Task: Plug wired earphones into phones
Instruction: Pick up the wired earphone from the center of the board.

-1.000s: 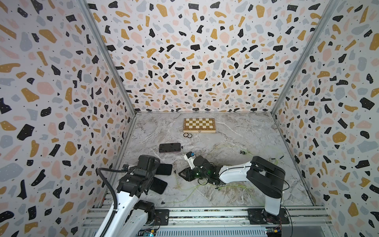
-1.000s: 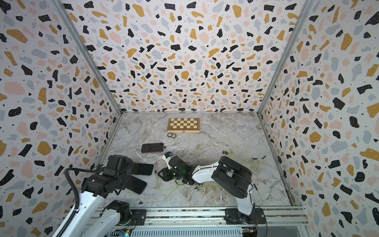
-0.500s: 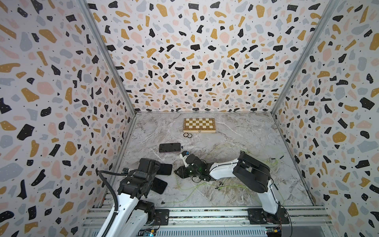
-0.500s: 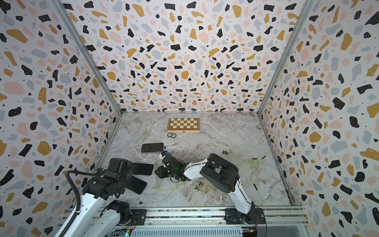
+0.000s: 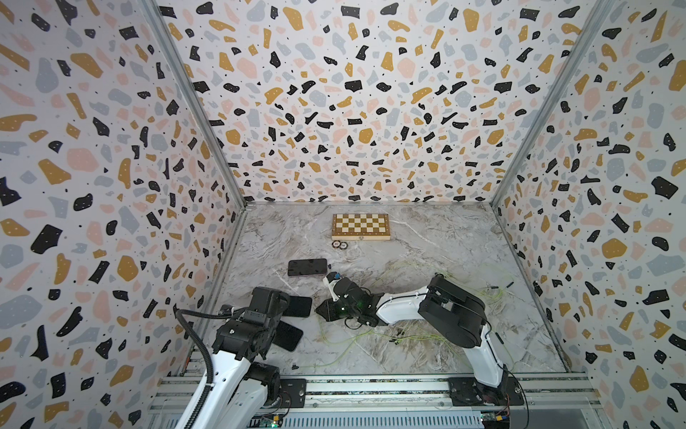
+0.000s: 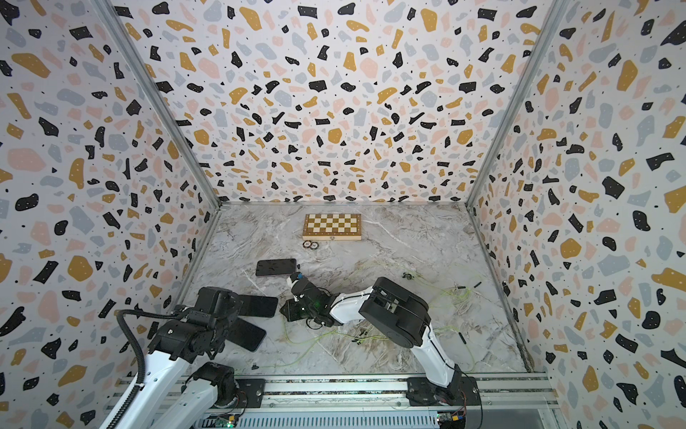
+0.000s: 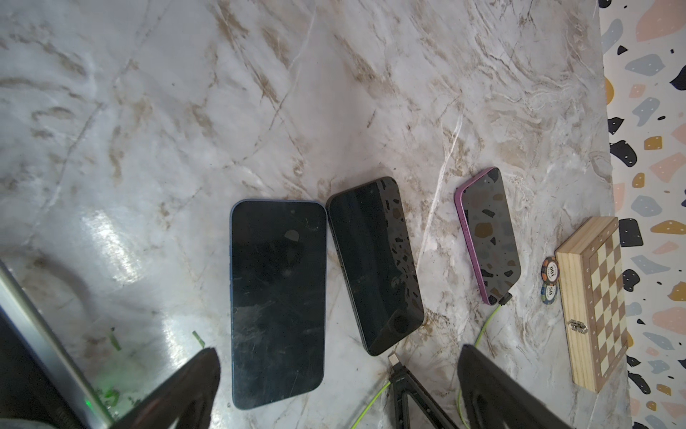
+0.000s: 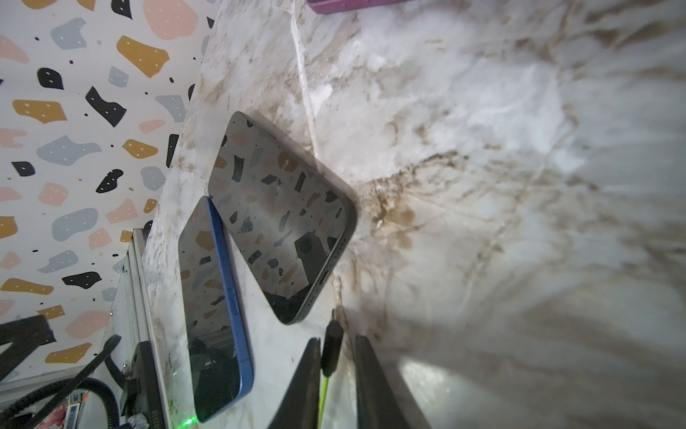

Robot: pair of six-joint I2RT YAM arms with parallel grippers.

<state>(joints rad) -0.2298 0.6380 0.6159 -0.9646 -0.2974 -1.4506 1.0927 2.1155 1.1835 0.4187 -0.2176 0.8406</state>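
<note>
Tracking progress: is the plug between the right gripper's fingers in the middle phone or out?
Out. The plug at the right gripper sits just short of the middle phone; marble shows between them.

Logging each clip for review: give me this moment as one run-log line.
right gripper: earphone plug between jaws, short of black phone port | left gripper: open over blue phone | purple phone: plugged

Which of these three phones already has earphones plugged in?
The purple-edged phone nearest the chessboard: a green cord leaves its end. The blue-edged phone and the dark phone have none.
</note>
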